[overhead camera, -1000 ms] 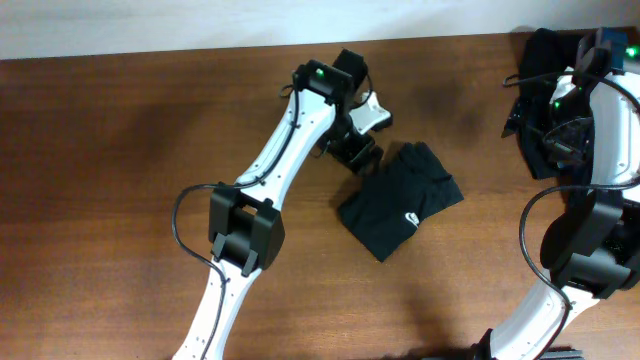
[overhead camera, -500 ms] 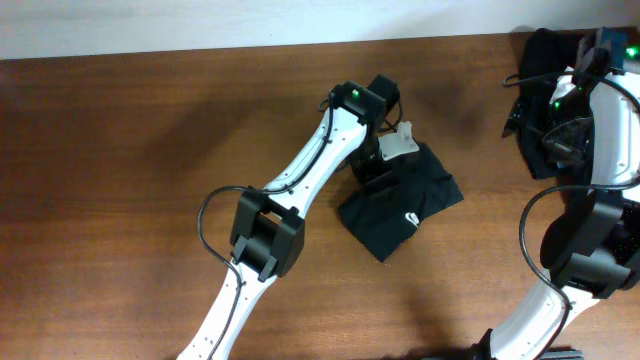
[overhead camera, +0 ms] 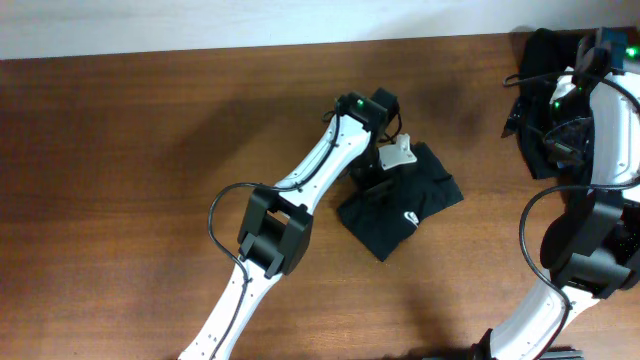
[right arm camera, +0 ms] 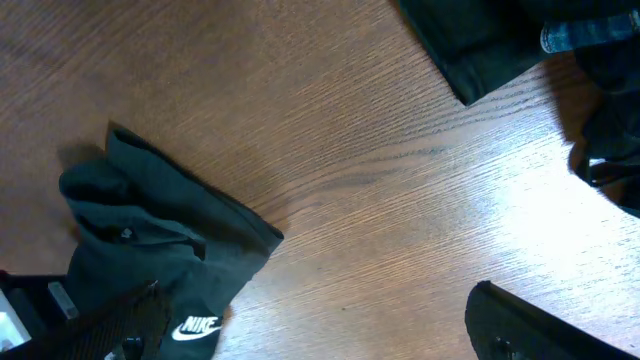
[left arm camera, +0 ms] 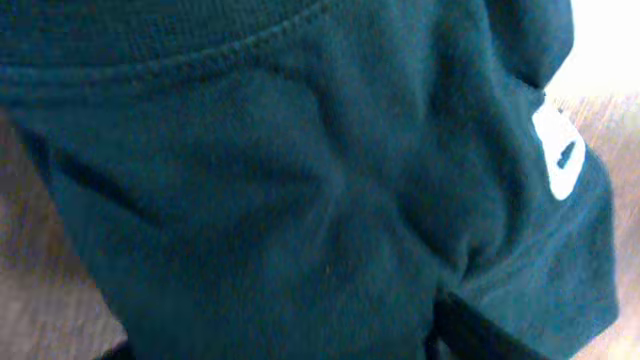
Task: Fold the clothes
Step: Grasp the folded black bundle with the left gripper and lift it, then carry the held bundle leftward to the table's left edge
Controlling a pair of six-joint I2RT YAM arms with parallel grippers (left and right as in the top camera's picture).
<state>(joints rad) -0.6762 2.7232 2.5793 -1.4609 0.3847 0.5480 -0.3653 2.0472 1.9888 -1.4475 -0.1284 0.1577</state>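
One risk: the left gripper (overhead camera: 378, 180), closure unclear, at ten o'clock on the folded garment (overhead camera: 425, 195) could drag its fold open; the right gripper (right arm camera: 315, 330) gapes wide.

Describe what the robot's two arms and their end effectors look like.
Both the left arm and right arm have white links joined by boxy black joint housings, a green light near the wrist, and a thin black cable looping alongside. The left end effector is black with a white part; the right end effector has dark fingers.
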